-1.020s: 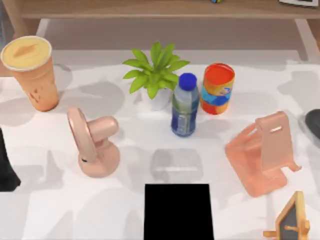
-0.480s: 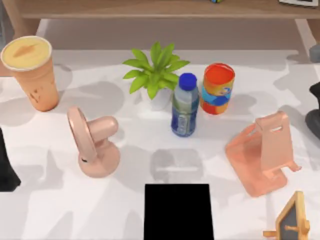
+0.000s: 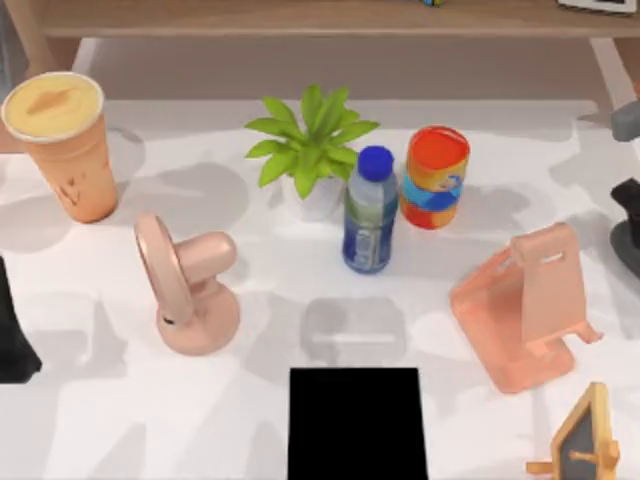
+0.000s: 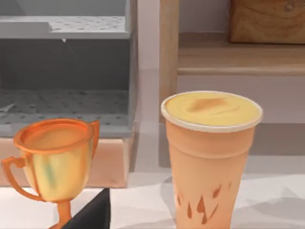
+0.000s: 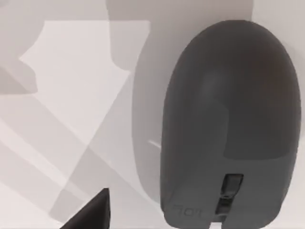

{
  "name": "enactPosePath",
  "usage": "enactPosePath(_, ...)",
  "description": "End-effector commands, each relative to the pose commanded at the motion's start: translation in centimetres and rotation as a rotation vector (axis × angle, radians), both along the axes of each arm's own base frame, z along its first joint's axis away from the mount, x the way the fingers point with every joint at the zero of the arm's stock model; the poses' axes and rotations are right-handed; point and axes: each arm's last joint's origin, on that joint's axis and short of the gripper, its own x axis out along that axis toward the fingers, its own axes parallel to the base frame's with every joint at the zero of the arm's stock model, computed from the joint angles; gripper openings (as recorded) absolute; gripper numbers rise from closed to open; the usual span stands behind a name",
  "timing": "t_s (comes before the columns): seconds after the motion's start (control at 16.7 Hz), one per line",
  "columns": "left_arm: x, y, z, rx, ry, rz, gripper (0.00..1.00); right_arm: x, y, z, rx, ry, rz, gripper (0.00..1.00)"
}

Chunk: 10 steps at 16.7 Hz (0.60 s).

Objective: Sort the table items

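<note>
On the white table [image 3: 100, 420], a tall orange cup [image 3: 60, 140] with a yellow top stands upright at the far left. It fills the middle of the left wrist view [image 4: 209, 157]. A grey computer mouse [image 3: 628, 248] lies at the right edge, partly under my right gripper [image 3: 630, 200], which hangs just above it. The right wrist view looks straight down on the mouse [image 5: 228, 124] from close range. My left arm [image 3: 12, 335] stays parked at the left edge, well in front of the cup.
A pink desk fan [image 3: 185, 290], a potted plant [image 3: 310, 150], a blue-capped bottle [image 3: 370, 210] and a colourful can [image 3: 436, 178] crowd the middle. A pink phone stand [image 3: 525, 310], a small easel [image 3: 585, 440] and a black mat [image 3: 357, 423] sit nearer. A gold trophy [image 4: 55, 162] stands beside the cup.
My right arm has come in from the right edge and now sits over the mouse. Nothing else on the table has moved.
</note>
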Motion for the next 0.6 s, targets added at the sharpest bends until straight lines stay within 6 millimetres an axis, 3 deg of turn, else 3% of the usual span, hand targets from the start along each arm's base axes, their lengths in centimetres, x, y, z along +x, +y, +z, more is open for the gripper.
enactPosePath(0.3,0.0,0.0,0.0,0.0,0.0,0.0,1.0,0.0,-0.1,-5.7,0.0,-0.011,0.0,1.0)
enactPosePath(0.6,0.0,0.0,0.0,0.0,0.0,0.0,1.0,-0.1,-0.1,-6.7,0.0,-0.004,0.0,1.0)
